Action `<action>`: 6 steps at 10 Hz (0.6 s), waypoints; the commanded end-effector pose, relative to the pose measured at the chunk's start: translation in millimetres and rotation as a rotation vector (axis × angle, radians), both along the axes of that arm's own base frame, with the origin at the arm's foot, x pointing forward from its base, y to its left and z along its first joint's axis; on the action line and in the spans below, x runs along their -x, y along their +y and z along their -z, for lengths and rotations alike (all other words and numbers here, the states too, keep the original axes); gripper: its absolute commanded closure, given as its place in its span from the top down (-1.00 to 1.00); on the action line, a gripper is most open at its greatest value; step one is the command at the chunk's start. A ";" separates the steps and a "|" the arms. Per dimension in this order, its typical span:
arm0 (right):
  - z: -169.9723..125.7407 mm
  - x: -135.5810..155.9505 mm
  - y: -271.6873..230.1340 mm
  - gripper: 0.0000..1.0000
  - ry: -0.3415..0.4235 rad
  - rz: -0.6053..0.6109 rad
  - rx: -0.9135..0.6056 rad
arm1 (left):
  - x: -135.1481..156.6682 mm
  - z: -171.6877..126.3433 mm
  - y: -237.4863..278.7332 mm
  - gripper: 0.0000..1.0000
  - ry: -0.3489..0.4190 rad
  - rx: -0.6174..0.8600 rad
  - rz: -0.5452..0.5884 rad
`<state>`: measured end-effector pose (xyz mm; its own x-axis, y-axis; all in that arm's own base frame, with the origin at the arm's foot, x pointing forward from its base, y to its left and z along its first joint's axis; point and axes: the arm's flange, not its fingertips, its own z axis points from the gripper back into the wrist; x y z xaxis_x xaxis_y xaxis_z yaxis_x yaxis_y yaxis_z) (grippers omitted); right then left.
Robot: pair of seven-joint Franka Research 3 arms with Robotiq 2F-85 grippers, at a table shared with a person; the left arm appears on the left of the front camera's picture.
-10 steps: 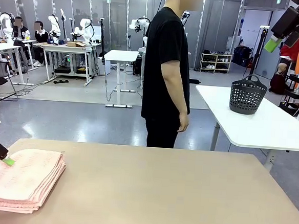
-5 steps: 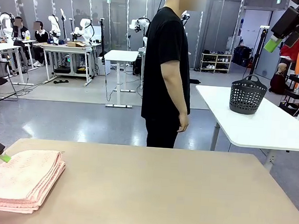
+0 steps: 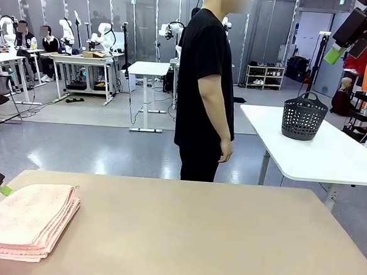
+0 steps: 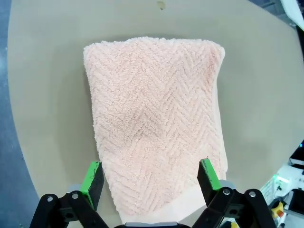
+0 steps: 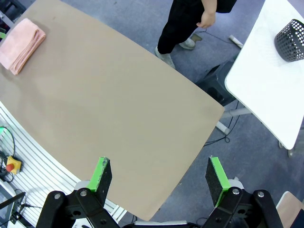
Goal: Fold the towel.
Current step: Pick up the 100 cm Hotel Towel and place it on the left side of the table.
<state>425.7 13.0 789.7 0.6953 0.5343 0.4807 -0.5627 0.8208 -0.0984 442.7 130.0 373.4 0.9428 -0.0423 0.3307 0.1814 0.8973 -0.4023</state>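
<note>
The towel [image 3: 28, 221], salmon-pink with a herringbone weave, lies folded in a thick stack at the table's near left corner. From the left wrist view the towel [image 4: 154, 123] fills the middle, flat on the tan table. My left gripper [image 4: 152, 178] hangs above it, open, fingers apart on either side and clear of the cloth. In the front view its green fingertip [image 3: 3, 190] shows at the left edge, just off the towel's far corner. My right gripper [image 5: 159, 175] is open and high above the table, holding nothing; the towel [image 5: 21, 39] appears small at the top left there.
A person in black [image 3: 206, 89] stands at the table's far side, arms down. A white side table [image 3: 321, 150] with a dark basket [image 3: 304, 117] stands to the right. The tan table [image 3: 214, 240] spreads wide to the right of the towel.
My left gripper has let go of the towel's corner, opened, and drawn back to the left and upward. The towel has settled flat. The right arm has not moved.
</note>
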 end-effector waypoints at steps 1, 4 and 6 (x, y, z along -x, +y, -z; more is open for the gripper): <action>0.4 0.6 -0.6 1.00 0.002 0.005 0.000 | -7.6 6.6 9.6 1.00 0.014 -0.002 -0.017; 0.4 0.6 -0.6 1.00 0.002 0.005 0.000 | -7.6 6.6 9.6 1.00 0.014 -0.002 -0.017; 0.4 0.6 -0.6 1.00 0.002 0.005 0.000 | -7.6 6.6 9.6 1.00 0.014 -0.002 -0.017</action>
